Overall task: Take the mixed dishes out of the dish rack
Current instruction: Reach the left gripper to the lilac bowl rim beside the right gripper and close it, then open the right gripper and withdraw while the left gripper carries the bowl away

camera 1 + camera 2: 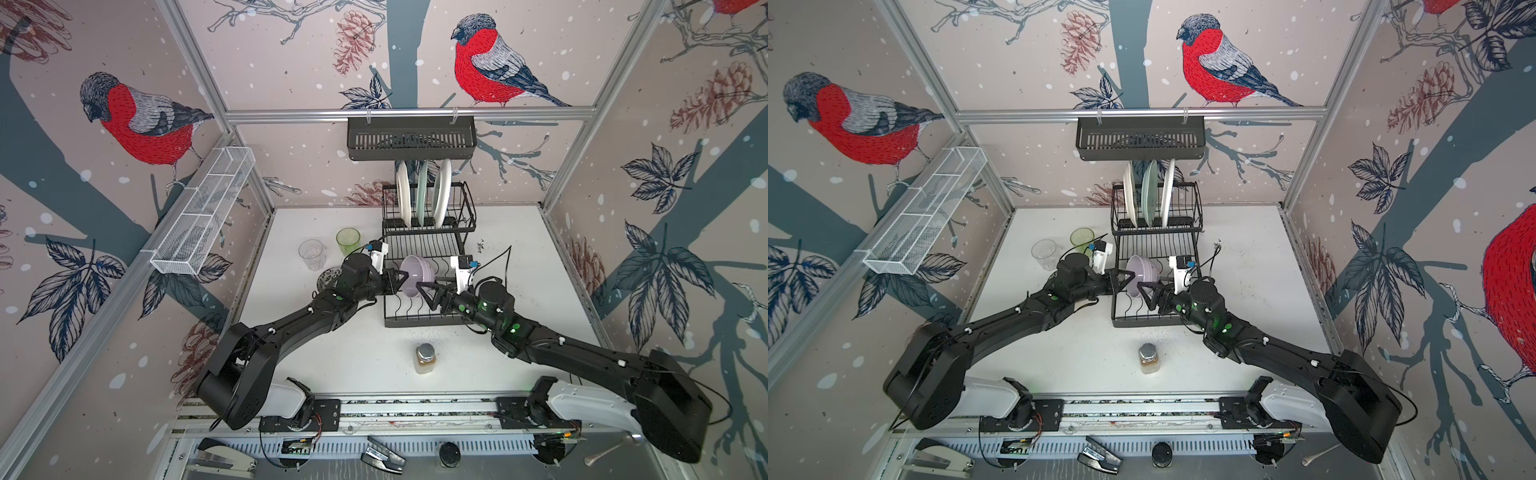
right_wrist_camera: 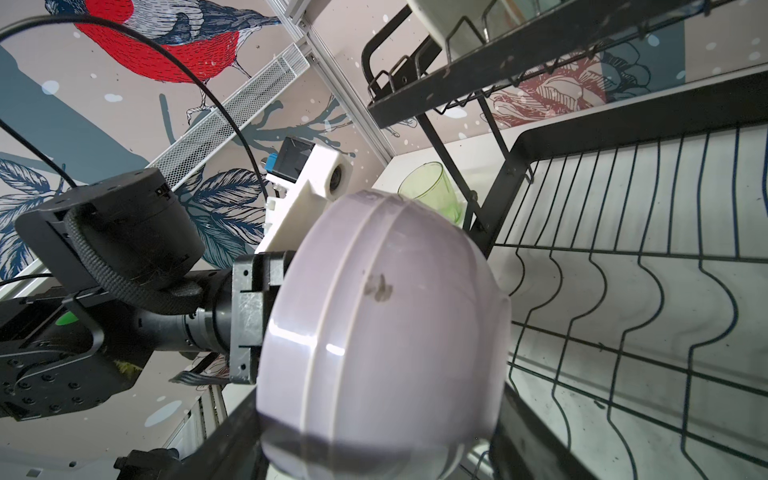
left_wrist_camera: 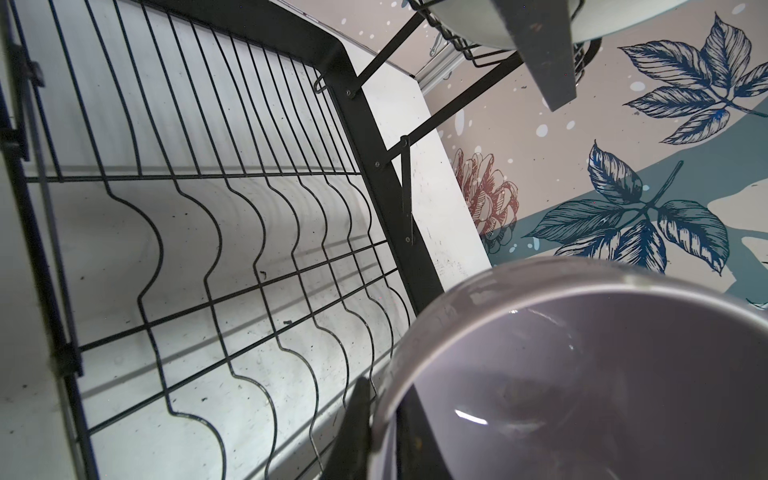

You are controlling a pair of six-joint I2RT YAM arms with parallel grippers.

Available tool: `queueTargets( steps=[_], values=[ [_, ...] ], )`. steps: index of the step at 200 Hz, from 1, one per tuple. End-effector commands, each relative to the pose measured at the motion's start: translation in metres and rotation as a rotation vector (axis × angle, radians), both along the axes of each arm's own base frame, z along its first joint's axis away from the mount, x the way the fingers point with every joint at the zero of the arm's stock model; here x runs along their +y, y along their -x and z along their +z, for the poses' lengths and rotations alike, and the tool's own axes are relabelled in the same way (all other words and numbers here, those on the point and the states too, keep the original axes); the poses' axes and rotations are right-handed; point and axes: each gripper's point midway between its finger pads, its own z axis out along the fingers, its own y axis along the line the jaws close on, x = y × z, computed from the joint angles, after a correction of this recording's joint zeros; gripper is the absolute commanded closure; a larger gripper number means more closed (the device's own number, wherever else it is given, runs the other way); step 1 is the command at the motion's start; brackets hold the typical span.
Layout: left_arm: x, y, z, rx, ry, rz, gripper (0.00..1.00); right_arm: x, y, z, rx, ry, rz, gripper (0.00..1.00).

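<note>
Plates stand on edge in the raised slotted tier of the black wire two-level dish rack (image 1: pixel 428 322): a white round plate (image 1: pixel 403 195), a pale green round plate (image 1: pixel 423 195) and a second white round plate (image 1: pixel 443 195), side by side in both top views. Over the wavy-wired lower tier the lilac glossy bowl (image 1: pixel 415 272) is tipped on its side, mouth toward my left arm. My left gripper (image 1: pixel 400 277) is clamped on its rim. My right gripper (image 1: pixel 425 296) has its jaws spread wide right by the bowl's underside; whether they touch it I cannot tell.

On the white table (image 1: pixel 519 270) left of the rack, a green translucent tumbler (image 1: pixel 348 241) and a clear ribbed tumbler (image 1: pixel 311 253) stand upright, near each other but apart. A dark-patterned bowl (image 1: pixel 328 277) shows partly from under my left wrist. In front of the rack stands a small silver-capped glass jar (image 1: pixel 424 358) holding brown powder.

The left wrist view looks into the bowl (image 3: pixel 582 374): a smooth lilac hollow, with one black finger (image 3: pixel 353 424) against the outside of the rim. The right wrist view alone shows the bowl's (image 2: pixel 386 332) ridged underside with a dark smudge, and the green tumbler (image 2: pixel 432 191) beyond a rack post. Only the top views take in the jar and the clear tumbler.
</note>
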Motion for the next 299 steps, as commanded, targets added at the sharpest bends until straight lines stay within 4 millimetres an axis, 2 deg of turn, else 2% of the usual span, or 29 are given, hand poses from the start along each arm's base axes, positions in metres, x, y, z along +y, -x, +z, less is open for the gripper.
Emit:
queueTargets(
  steps=[1,22,54,139,188,252,299],
  values=[
    [-0.014,0.010,0.020,-0.057,0.057,-0.100,1.00,0.009,0.007,0.014,-0.043,-0.034,0.062,0.31],
    [-0.010,0.011,0.016,-0.053,0.042,-0.086,1.00,0.004,0.002,0.008,-0.036,-0.009,0.025,0.12],
    [-0.002,0.012,0.014,-0.066,0.020,-0.048,1.00,-0.006,-0.004,-0.006,-0.026,0.051,-0.039,0.00],
    [0.009,0.010,0.001,-0.047,-0.067,-0.010,1.00,-0.018,-0.012,-0.018,-0.053,0.168,-0.117,0.00],
    [0.019,0.007,-0.004,-0.024,-0.099,0.042,1.00,-0.028,-0.028,-0.026,-0.072,0.277,-0.203,0.00],
    [0.049,-0.001,-0.002,-0.016,-0.151,0.168,1.00,-0.026,-0.034,-0.026,-0.095,0.335,-0.208,0.00],
    [0.084,-0.006,-0.007,0.030,-0.252,0.286,1.00,-0.029,-0.036,-0.027,-0.130,0.363,-0.219,0.00]
  ],
)
